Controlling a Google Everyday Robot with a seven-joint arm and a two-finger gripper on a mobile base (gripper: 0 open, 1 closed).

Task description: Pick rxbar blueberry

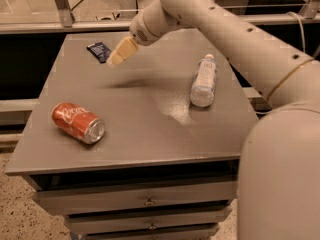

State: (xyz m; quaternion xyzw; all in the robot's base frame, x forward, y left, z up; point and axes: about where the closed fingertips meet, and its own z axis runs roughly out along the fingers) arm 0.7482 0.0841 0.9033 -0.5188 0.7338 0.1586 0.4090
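The rxbar blueberry [99, 51] lies flat near the far left corner of the table [150, 134], a small dark navy wrapper with faint pale print, set at a slant to the far edge. Just beside it, on the side away from the left edge, the gripper [116, 59] hangs above the tabletop with its cream tip pointing down toward the bar; it is not touching the wrapper and holds nothing (whether it is open or closed cannot be told). The pale arm [235, 39] reaches in from the right and crosses over the far right corner. A clear plastic bottle [203, 81] lies on its side near the right edge, cap toward the far edge; what it holds, if anything, cannot be made out. A red soda can [77, 122] lies on its side near the front left corner, its silver end facing the front edge. Drawers [145, 196] sit under the front edge.
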